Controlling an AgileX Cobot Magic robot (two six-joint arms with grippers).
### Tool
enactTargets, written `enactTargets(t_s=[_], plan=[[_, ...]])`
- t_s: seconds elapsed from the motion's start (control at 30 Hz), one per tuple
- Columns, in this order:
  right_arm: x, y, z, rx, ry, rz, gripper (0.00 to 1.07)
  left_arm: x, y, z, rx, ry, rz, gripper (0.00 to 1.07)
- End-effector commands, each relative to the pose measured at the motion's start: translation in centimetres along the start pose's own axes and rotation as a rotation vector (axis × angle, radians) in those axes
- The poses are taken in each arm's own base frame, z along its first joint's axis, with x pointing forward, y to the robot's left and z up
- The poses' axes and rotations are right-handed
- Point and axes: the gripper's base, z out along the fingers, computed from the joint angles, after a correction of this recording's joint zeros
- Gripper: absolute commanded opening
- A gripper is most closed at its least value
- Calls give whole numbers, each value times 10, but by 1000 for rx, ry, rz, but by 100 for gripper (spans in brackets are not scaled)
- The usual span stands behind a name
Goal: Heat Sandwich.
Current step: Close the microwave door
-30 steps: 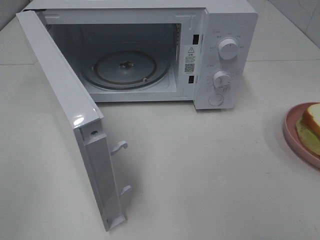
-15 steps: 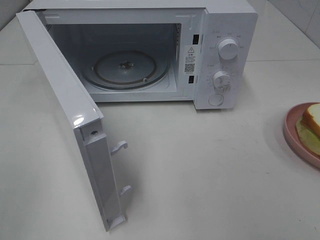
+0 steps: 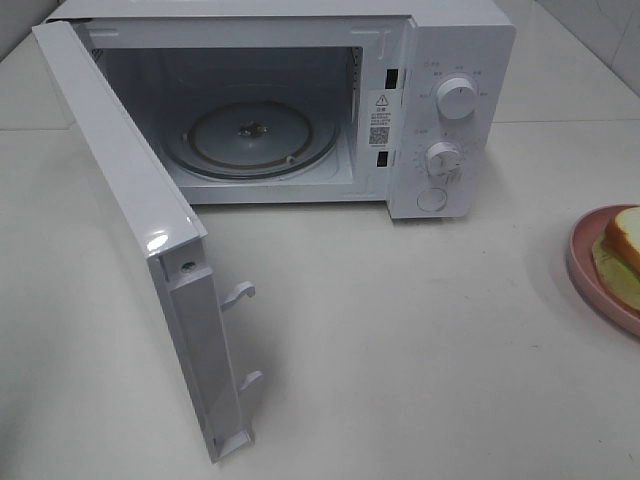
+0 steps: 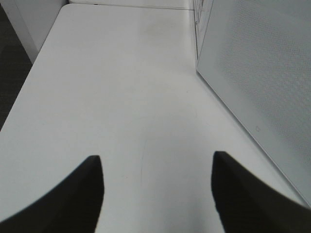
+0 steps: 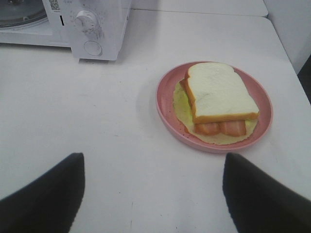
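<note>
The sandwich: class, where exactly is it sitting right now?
The sandwich lies on the pink plate on the white table, at the right edge of the exterior high view, right of the open microwave and outside it.

The microwave looks like glossy white painted metal or plastic, and its open door catches a bright glare spot. Inside it, the turntable is clear shiny glass. The door's inner panel has a fine dotted mesh texture. The table under the microwave is smooth matt white. The plate is glossy pink, bread soft, porous.
</note>
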Motion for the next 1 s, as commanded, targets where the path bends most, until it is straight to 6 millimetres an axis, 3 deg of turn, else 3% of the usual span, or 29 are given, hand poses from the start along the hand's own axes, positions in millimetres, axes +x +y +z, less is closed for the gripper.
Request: enactTargets(t_s=[0.03,0.07,0.1,0.2,0.43,0.7,1.0], plan=[[1,0,-3,9,-35,-6,76,-13,0,15,1,-8,-8,36],[1,0,-3,9,-35,-6,76,-13,0,15,1,-8,-8,36],[1,0,-3,9,-35,-6,76,-15,0,19,0,4,-9,29],[1,0,-3,9,-35,-6,76,-21,3,35,-17,27,5,0],[1,0,-3,9,-35,-6,76,-18,5,62,-28,-86,11,0],[2,0,-3,8,-35,-5,76,5,8,92,-39,-313,11,0],[2,0,-3,8,-35,-5,76,5,10,120,-43,-330,32,0]])
